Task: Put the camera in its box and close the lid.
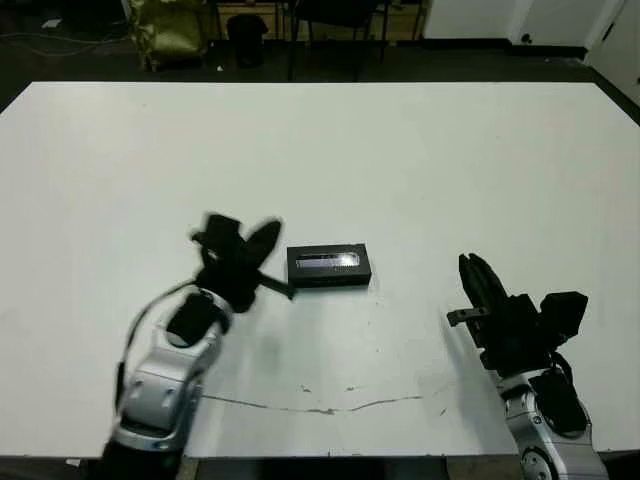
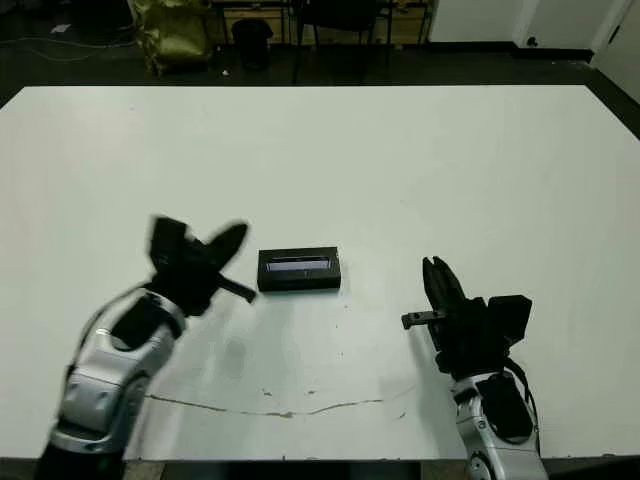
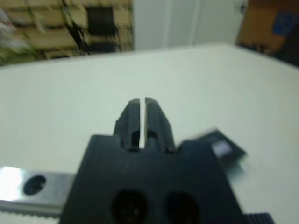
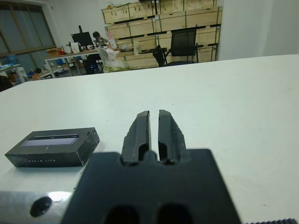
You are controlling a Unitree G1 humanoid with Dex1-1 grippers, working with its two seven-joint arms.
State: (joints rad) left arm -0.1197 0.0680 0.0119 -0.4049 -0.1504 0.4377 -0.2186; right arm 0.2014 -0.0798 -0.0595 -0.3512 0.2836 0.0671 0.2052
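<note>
- We are seeing the box [image 1: 329, 266] lying flat on the white surface [image 1: 420, 160], in its near half and a little left of centre, with its long side running left to right.
- We are seeing the lid [image 4: 52, 139] sitting squarely on the box, closing it; the two are showing as one low black block with thin dark walls.
- The lid's top face is carrying a long pale silvery-blue strip, and small pale lettering is showing on the long side wall in the right wrist view.
- We are not seeing the camera anywhere.
</note>
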